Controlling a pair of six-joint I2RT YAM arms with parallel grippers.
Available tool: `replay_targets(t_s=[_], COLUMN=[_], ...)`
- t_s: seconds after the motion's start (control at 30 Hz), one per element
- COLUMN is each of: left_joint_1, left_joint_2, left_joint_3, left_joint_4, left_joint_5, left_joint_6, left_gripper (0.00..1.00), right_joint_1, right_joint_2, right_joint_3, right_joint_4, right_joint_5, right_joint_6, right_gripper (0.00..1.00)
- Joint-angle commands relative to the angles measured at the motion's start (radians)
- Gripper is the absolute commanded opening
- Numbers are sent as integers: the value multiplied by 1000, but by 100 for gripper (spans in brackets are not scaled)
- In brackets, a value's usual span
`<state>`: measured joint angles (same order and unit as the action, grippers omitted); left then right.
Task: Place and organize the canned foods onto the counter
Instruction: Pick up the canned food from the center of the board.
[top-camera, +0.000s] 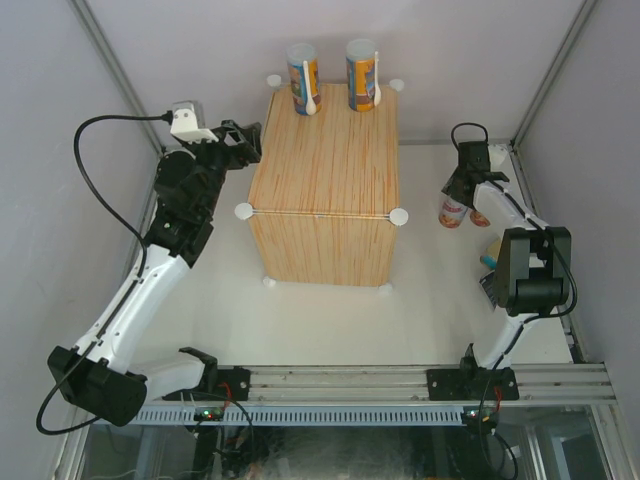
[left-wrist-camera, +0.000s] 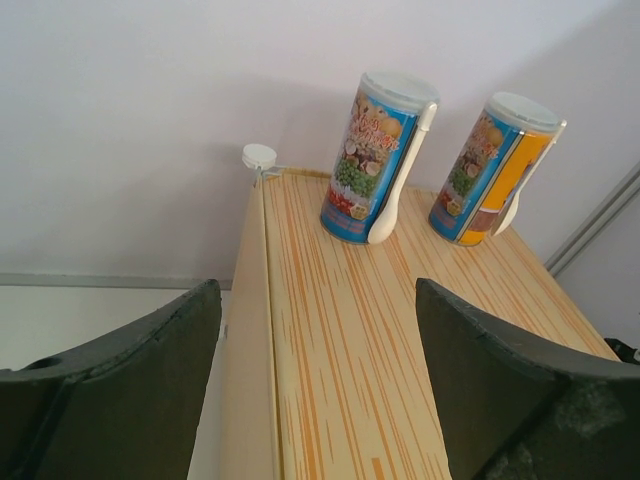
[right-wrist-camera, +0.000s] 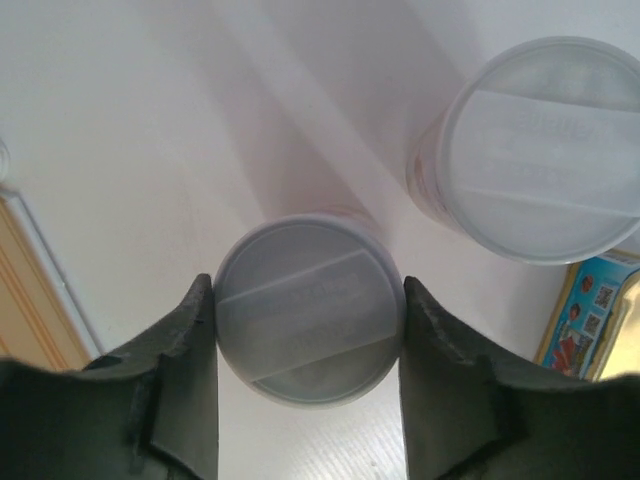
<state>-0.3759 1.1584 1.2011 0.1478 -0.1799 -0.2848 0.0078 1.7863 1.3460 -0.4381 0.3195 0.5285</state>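
Nearest the arm bases, to the right of the wood-grain bench (top-camera: 325, 170), a flat gold-blue tin (right-wrist-camera: 592, 320) lies close to the work point; it is to be left undisturbed during this step. Slightly farther out, on the same right side of the bench and below its top, the right tool (right-wrist-camera: 307, 295) is set over a short white-red can (top-camera: 453, 213), with one finger laid against each side of the lid. The can is therefore judged to be gripped, though the firmness of the hold cannot be confirmed. A second short can (right-wrist-camera: 540, 150) stands just beside it, on the side away from the bench and apart from the fingers. The gripped can should be raised straight up until its base is above the bench top and the white corner knob (top-camera: 399, 216), so that neither the neighbouring can nor the knob is struck. It should then be carried inward and set upright on bare wood. At the left side of the bench, near its far corner, the left tool (left-wrist-camera: 318, 290) is held wide and empty; no action is required of it. At the far edge of the bench top, two tall blue-orange cylinders (top-camera: 303, 78) (top-camera: 362, 75) stand upright side by side, each with a white spoon (left-wrist-camera: 400, 180) attached. The can is best placed in front of them, in line, with clearance left for the cans to come.
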Motion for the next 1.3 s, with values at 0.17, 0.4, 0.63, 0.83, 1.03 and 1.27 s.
replay_targets(t_s=[0.17, 0.4, 0.63, 0.83, 1.03, 1.27], left_joint_1=[-6, -6, -6, -6, -5, -5], left_joint_2=[-16, -9, -24, -33, -46, -38], left_joint_3=[-37, -33, -45, -52, -56, -28], left_joint_4=[41, 49, 57, 67, 78, 83], left_joint_5=[-8, -15, -40, -50, -67, -65], left_joint_6=[4, -13, -17, -37, -42, -51], left_gripper=[82, 82, 82, 82, 82, 81], right_joint_1=[-1, 14, 31, 48, 73, 132], right_joint_2=[-22, -66, -149, -231, -343, -486], right_joint_3=[-2, -1, -11, -18, -23, 55], right_joint_4=[23, 24, 7, -12, -34, -102], right_joint_5=[-67, -83, -78, -68, -46, 19], right_joint_6=[1, -21, -30, -41, -55, -97], right_gripper=[0, 0, 0, 0, 0, 0])
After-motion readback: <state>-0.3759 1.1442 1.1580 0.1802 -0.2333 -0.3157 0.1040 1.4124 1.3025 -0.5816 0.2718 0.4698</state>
